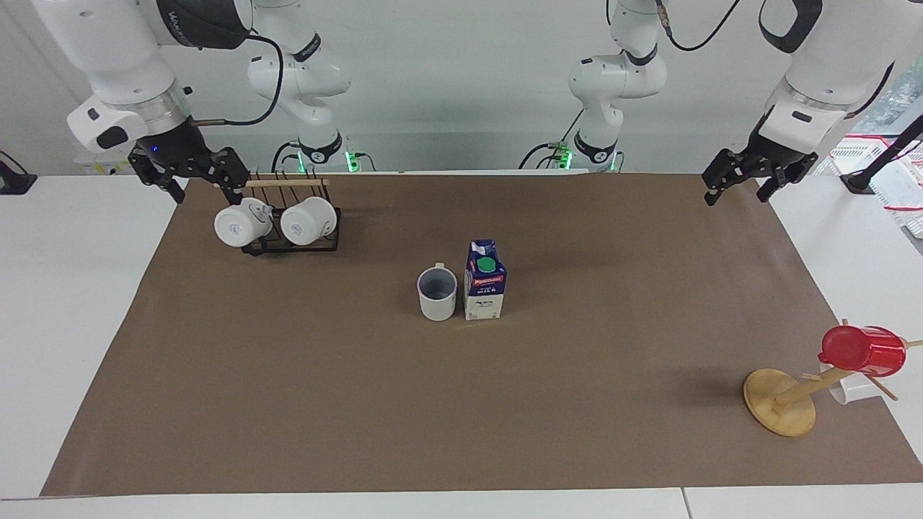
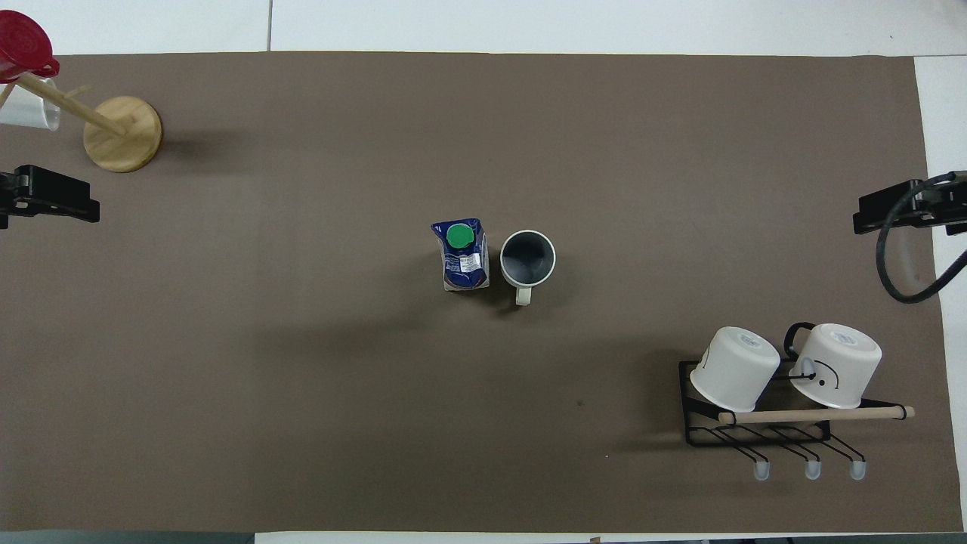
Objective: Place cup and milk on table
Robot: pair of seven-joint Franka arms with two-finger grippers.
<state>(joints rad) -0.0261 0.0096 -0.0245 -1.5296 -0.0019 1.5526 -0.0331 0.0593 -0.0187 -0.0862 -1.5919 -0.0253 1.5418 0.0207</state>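
Note:
The cup [image 1: 437,293] stands upright on the brown mat [image 1: 461,404] of the white table [image 1: 79,288], near the mat's middle, its handle toward the robots. The milk [image 1: 484,281] stands upright beside it, toward the left arm's end, a small gap between them. Both also show in the overhead view: cup [image 2: 527,257], milk [image 2: 461,257]. My left gripper [image 1: 735,196] is open and empty, raised over the mat's edge at the left arm's end [image 2: 68,204]. My right gripper [image 1: 205,194] is open and empty, raised beside the mug rack at the right arm's end [image 2: 880,215].
A black wire rack [image 1: 288,241] with two white mugs [image 1: 241,223] on their sides sits near the robots at the right arm's end. A wooden mug tree [image 1: 782,404] holding a red cup [image 1: 862,349] stands far from the robots at the left arm's end.

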